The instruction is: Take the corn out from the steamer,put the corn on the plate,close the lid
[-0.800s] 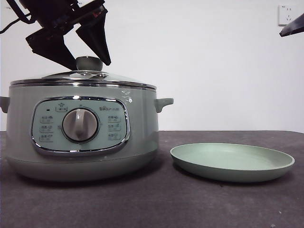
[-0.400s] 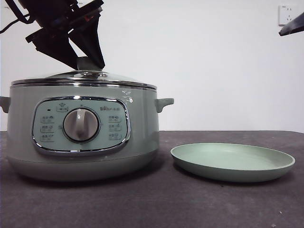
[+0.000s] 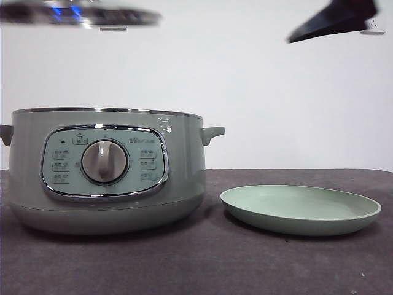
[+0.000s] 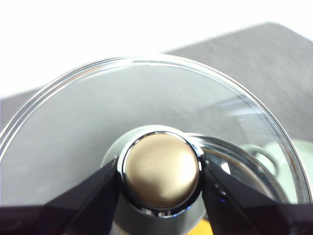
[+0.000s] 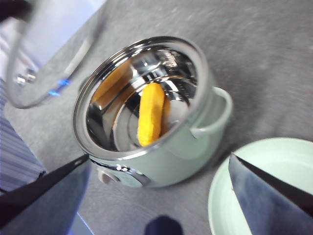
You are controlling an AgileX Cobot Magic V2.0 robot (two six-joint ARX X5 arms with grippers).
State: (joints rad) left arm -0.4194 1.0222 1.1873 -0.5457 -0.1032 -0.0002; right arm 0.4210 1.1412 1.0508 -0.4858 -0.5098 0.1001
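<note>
The left gripper (image 4: 160,188) is clamped on the knob (image 4: 160,169) of the lid (image 4: 146,122), one black jaw pressed to each side of the knob's chrome-edged cap. The lid hangs from that grip, raised well clear of the steamer (image 3: 104,169); in the front view only its chrome rim (image 3: 80,13) shows, blurred, at the top edge above the pot's left half. In the right wrist view the glass disc (image 5: 54,49) floats beside and above the open pot.

The right gripper (image 5: 161,171) has its jaws spread wide and grasps nothing. It hovers high above the table, looking down between the steamer (image 5: 146,117) and the plate (image 5: 274,166). In the front view it appears only as a dark tip (image 3: 334,19) near the top right corner.

The steamer stands uncovered on the dark table (image 3: 202,264), control panel and silver dial (image 3: 104,161) facing the front camera. The corn (image 5: 150,114) lies inside the polished metal bowl of the steamer, roughly at its centre, touching the bowl floor.

The plate (image 3: 301,209) rests flat on the table just beside the steamer, apart from it.
</note>
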